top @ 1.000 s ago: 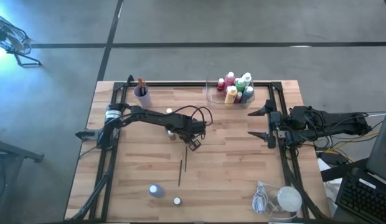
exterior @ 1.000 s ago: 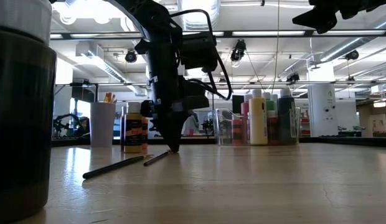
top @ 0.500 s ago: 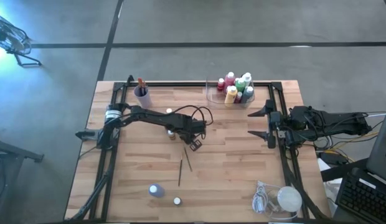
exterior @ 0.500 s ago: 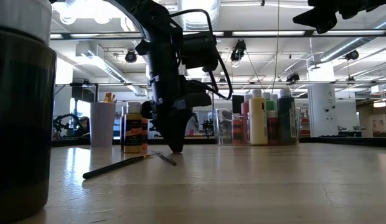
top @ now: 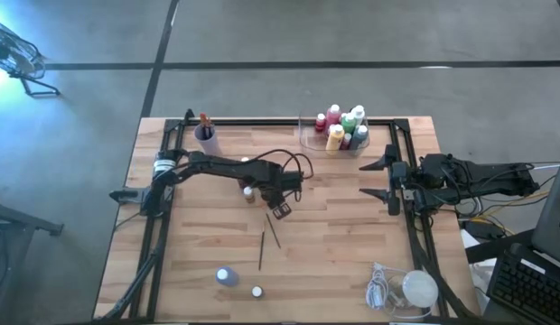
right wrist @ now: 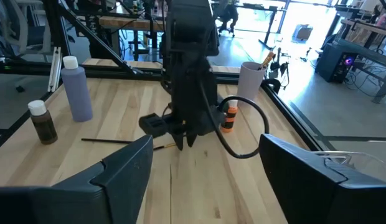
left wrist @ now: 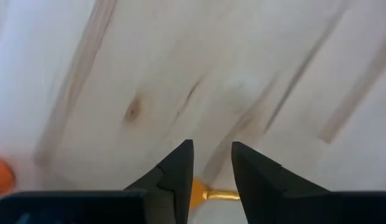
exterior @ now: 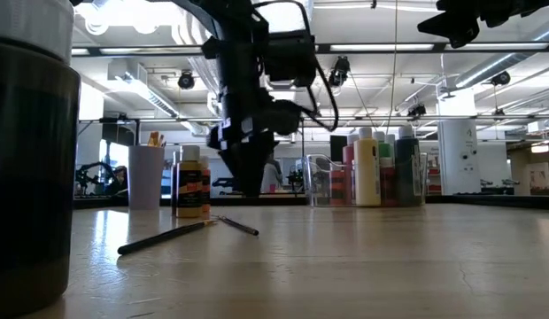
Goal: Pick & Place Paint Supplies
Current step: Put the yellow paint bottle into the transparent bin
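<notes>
The left gripper (top: 281,210) hangs above two paintbrushes (top: 266,238) lying mid-table, fingers slightly parted and empty. The right gripper (top: 379,180) waits, spread wide, at the table's edge. Next: descend squarely over one brush before closing

two paintbrushes (top: 266,242) lie mid-worktop (top: 334,244), just below the left end effector (top: 281,211); bottles (top: 343,129) in the tray (top: 309,137) at the far edge

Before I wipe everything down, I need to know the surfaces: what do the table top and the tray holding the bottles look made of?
The table top looks like pale wood in joined planks: grain lines and a knot show, with a smooth, faintly glossy finish. The tray looks like clear plastic, perhaps acrylic: the room shows straight through its walls.
</notes>
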